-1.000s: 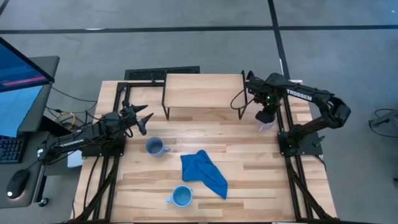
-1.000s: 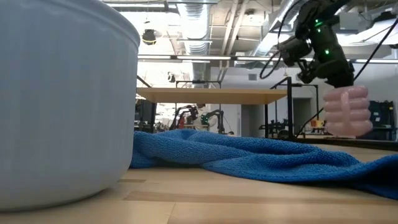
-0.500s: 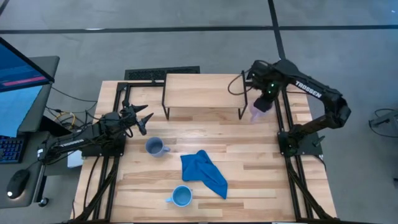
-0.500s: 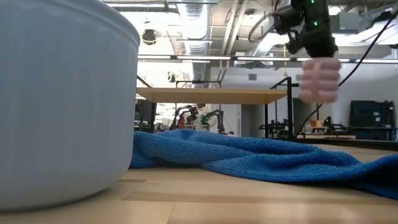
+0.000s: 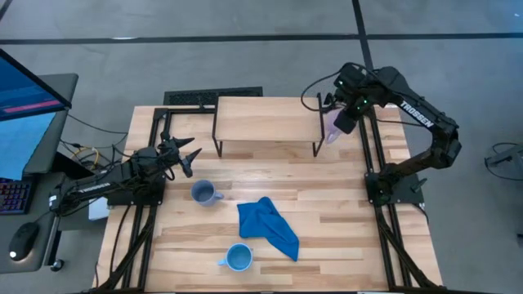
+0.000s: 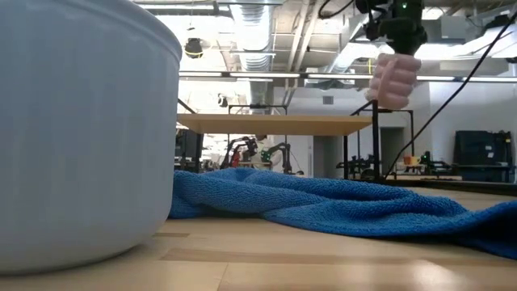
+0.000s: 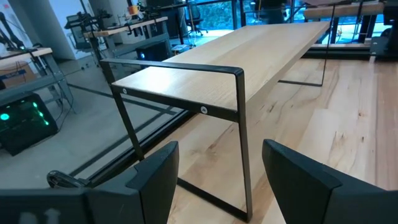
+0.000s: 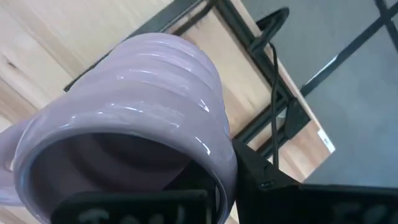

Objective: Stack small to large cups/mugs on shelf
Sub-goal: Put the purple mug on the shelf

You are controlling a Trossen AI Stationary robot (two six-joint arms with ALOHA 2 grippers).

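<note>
My right gripper point(image 5: 338, 129) is shut on the pale purple mug point(image 5: 333, 135), held in the air just off the right end of the shelf point(image 5: 265, 118) and higher than its plank point(image 6: 275, 124). The grey-blue mug point(image 5: 203, 193) stands upright on the table left of centre. The bright light blue mug point(image 5: 238, 258) stands near the front edge and fills the left of the low view point(image 6: 81, 129). My left gripper point(image 5: 186, 157) rests open at the table's left, pointing toward the shelf's left leg point(image 7: 242, 130). My right gripper holds the purple mug by its rim wall point(image 8: 225, 171), one finger inside the mug point(image 8: 143, 205) and one outside point(image 8: 264, 177). The fingers come steeply from above. The mug point(image 6: 393, 79) hangs below them, slightly tilted, clear of table and shelf.
A crumpled blue cloth point(image 5: 270, 227) lies on the table between the two standing mugs and the right arm's base. The shelf's thin black legs point(image 5: 319, 143) stand close beside the hanging mug. Bare wooden tabletop point(image 5: 343, 204) lies right of the cloth.
My right gripper has risen with the purple mug, from a little below shelf height to above it. It has gone toward the far edge and a little left toward the shelf's right end, tipping to point more steeply down. It has stayed shut on the mug.
</note>
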